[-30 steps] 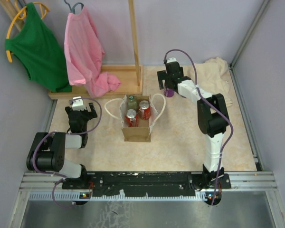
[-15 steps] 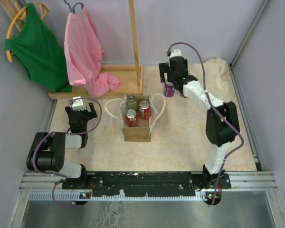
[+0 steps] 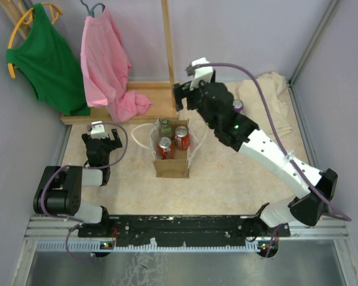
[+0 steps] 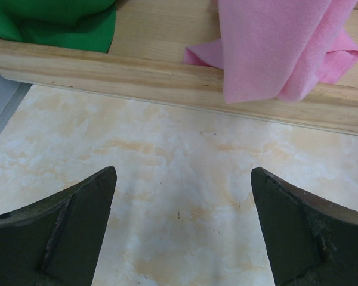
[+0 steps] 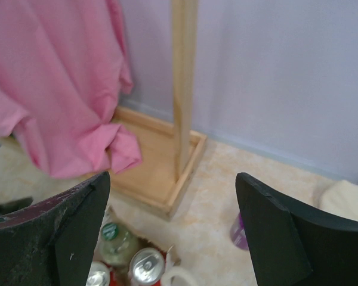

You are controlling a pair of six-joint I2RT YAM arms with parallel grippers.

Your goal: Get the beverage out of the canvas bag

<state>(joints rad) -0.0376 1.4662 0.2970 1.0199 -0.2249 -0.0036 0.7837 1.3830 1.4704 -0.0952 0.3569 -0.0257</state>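
Canvas bag (image 3: 172, 167) stands open mid-table holding two red cans (image 3: 181, 137) and a green bottle (image 3: 165, 127); the right gripper (image 3: 180, 100), jaws apart and empty, hovers just behind it and should tilt to point down before descending onto one can, clear of the white handles (image 3: 198, 142).

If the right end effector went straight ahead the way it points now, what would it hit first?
Most likely the wooden rack's upright post, centred between the open fingers of the right end effector. The cans in the canvas bag sit below that line. Depth is hard to judge.
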